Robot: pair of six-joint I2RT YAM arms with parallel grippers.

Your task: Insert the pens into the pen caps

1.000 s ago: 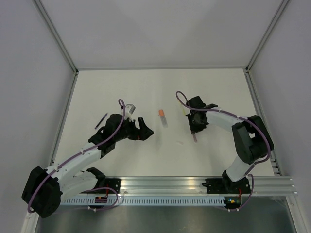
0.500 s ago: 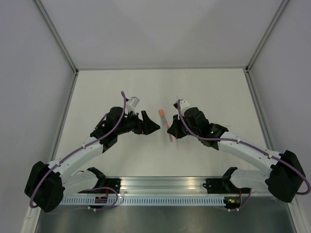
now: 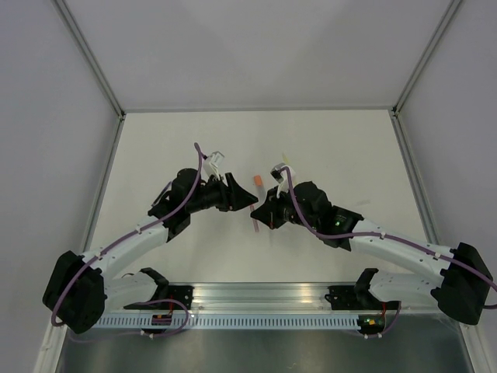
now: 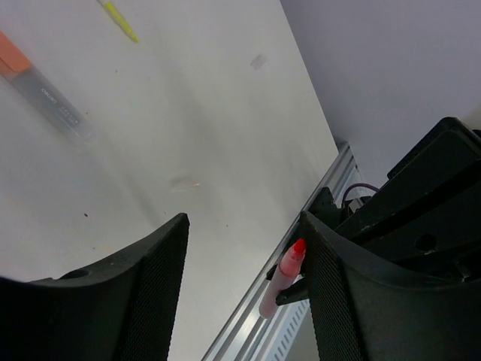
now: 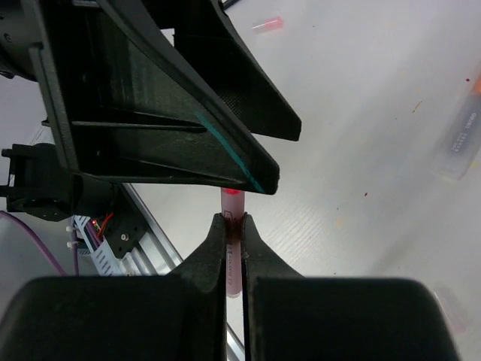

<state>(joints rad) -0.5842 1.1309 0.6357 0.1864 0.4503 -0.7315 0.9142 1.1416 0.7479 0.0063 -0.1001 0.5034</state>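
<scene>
Our right gripper (image 5: 233,219) is clamped tight on the pink pen (image 5: 232,197), whose red tip pokes out past its fingertips, above the table (image 3: 342,148). Our left gripper (image 4: 244,226) stands well open with nothing in it (the pen shows through the gap, close to one finger). A clear thing with an orange end lies on the table just beyond both grippers, and a yellow pen (image 4: 119,16) lies farther off.

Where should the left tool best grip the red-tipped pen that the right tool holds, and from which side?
Probably on the pen just under its red tip, coming from opposite the right tool: that short end sticks out past its shut fingers.
</scene>
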